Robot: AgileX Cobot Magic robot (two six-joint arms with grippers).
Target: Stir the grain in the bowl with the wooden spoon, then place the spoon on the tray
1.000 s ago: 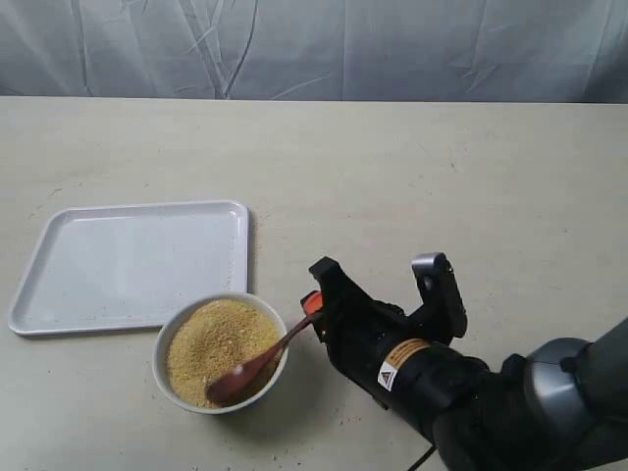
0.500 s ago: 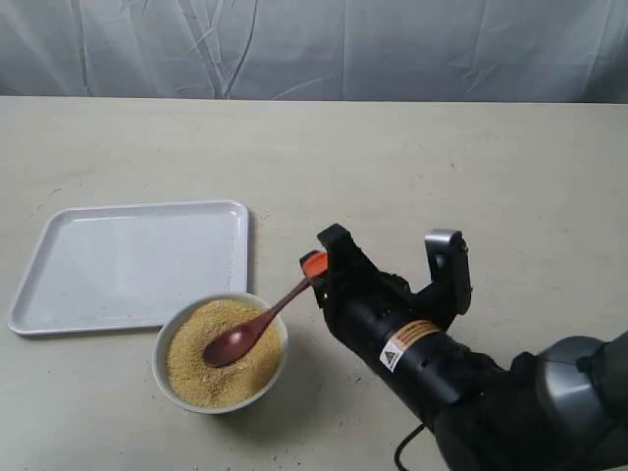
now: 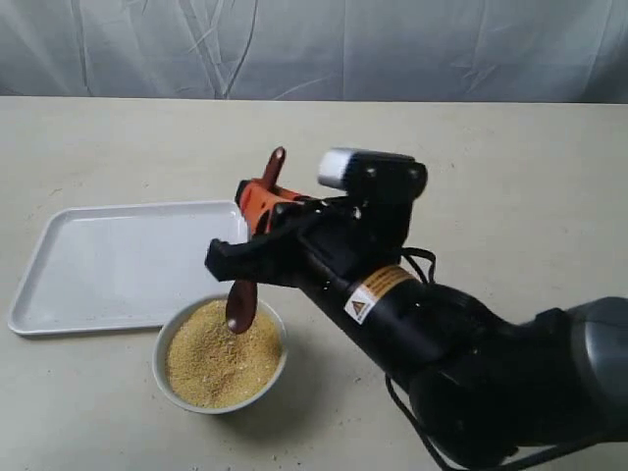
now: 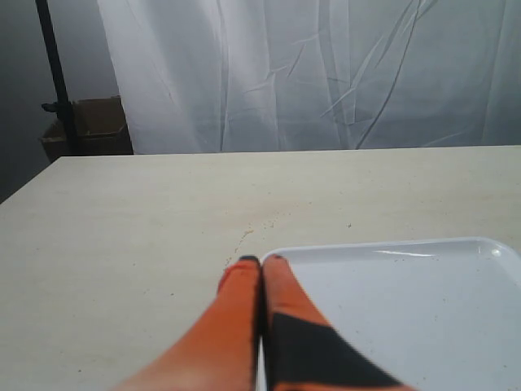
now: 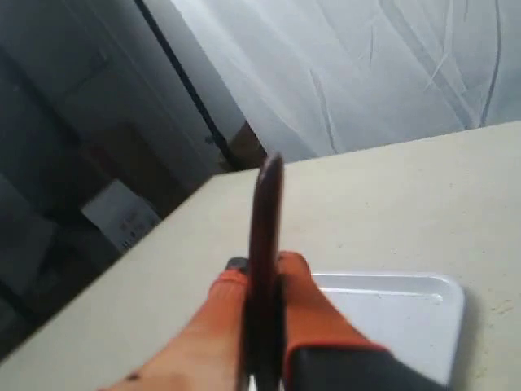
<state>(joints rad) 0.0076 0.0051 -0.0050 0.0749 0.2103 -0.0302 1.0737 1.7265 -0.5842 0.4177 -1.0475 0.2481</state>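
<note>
Right gripper [image 3: 259, 203] is clamped on the wooden spoon [image 3: 241, 305], which hangs nearly upright, head down over the grain [image 3: 211, 361] by the far rim of the bowl [image 3: 161, 355] — tray [image 3: 118, 265] edge just behind, open table [image 3: 510, 177] off right — left gripper [image 4: 260, 262] pinched together, empty.

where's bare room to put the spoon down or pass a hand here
The tray is bare inside its rim. So is the table between its far rim and the curtain, and right of the arm. Crowded: the bowl at the tray's near right corner, the wooden spoon over it in the right gripper.
</note>
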